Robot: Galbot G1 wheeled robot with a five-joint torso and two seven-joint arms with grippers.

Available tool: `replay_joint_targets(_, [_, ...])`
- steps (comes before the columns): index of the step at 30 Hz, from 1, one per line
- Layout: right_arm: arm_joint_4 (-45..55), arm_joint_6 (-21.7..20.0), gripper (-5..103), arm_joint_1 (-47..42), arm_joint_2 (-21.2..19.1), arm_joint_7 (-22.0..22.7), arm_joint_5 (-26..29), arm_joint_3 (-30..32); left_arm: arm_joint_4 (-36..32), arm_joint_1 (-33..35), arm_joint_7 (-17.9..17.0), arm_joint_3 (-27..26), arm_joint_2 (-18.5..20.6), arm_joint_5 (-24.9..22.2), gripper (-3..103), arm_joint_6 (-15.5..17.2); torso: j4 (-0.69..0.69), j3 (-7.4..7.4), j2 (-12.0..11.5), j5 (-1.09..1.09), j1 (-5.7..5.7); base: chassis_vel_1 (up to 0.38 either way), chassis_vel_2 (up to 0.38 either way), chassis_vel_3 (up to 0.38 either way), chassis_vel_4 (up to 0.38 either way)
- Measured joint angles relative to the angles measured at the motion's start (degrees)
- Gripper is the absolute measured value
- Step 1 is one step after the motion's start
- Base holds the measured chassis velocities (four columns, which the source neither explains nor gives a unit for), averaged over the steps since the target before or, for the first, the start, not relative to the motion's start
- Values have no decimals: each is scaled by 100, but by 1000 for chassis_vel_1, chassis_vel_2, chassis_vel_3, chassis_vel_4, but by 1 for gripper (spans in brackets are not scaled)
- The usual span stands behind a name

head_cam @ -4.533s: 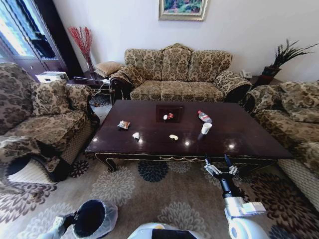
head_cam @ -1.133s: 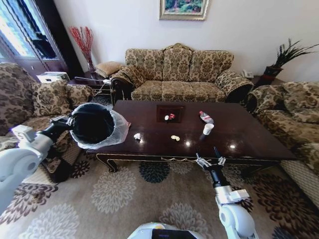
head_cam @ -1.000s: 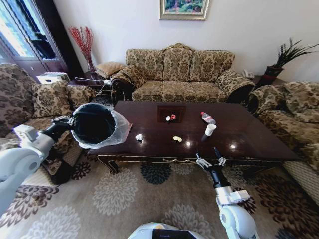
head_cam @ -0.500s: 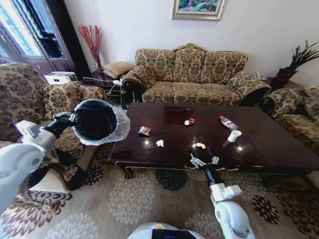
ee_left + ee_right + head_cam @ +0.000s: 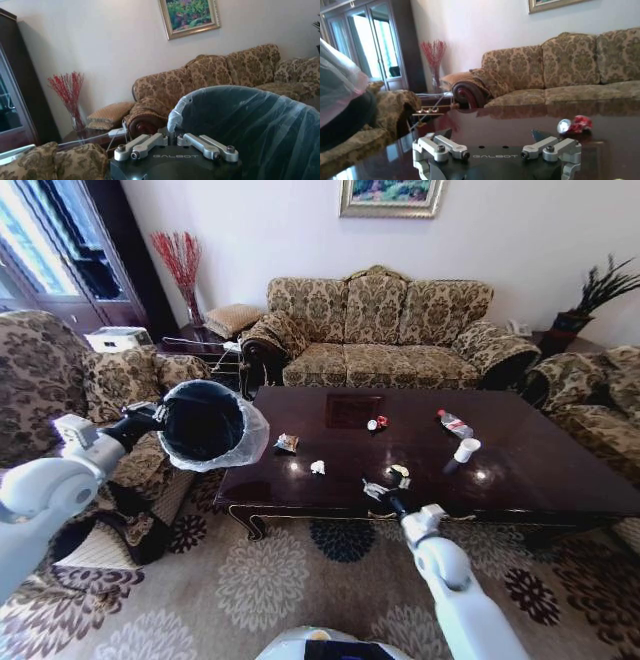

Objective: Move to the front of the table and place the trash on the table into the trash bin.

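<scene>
The dark glossy table [image 5: 520, 480] stands ahead of me with trash on it: a snack packet [image 5: 287, 443], white crumpled paper [image 5: 318, 467], a yellowish scrap [image 5: 400, 471], a white paper cup [image 5: 466, 450], a clear bottle [image 5: 452, 423] and a red-white wrapper [image 5: 376, 423]. My left gripper [image 5: 155, 416] is shut on the bag-lined rim of the trash bin [image 5: 205, 423] and holds it in the air beside the table's left end. In the left wrist view the fingers [image 5: 150, 141] pinch the rim of the bin [image 5: 250, 127]. My right gripper [image 5: 378, 490] hovers open over the table's front edge, short of the yellowish scrap. The right wrist view shows the wrapper [image 5: 574, 124] farther off.
A patterned sofa [image 5: 385, 330] runs behind the table, with armchairs on the left [image 5: 60, 380] and right [image 5: 600, 395]. A floral rug [image 5: 270, 580] covers the floor in front. A side table with a red-twig vase [image 5: 180, 265] stands at the back left.
The whole view has shifted as I moved. My right gripper has reached forward and left to the table's front edge near the yellowish scrap. The bin stays held at the table's left end.
</scene>
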Motion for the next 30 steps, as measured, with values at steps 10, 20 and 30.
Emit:
replay_joint_targets(10, [39, 52, 100, -128, 49, -213, 63, -82, -44, -5, 12, 11, 9, 2, 4, 0, -8, -1, 0, 4, -1, 0, 0, 0, 0])
replay_joint_targets(20, [-255, 268, 100, 6, 149, -245, 12, -387, -133, 71, 43, -9, 0, 1, 4, 1, -4, -2, 1, 2, -3, -56, 68, 62, -58])
replay_joint_targets(30, [-1150, 216, 100, 626, 339, -177, -186, -992, -138, 117, 61, 42, 68, 5, 4, 21, -6, 1, -2, 4, 2, -78, 72, 61, -76])
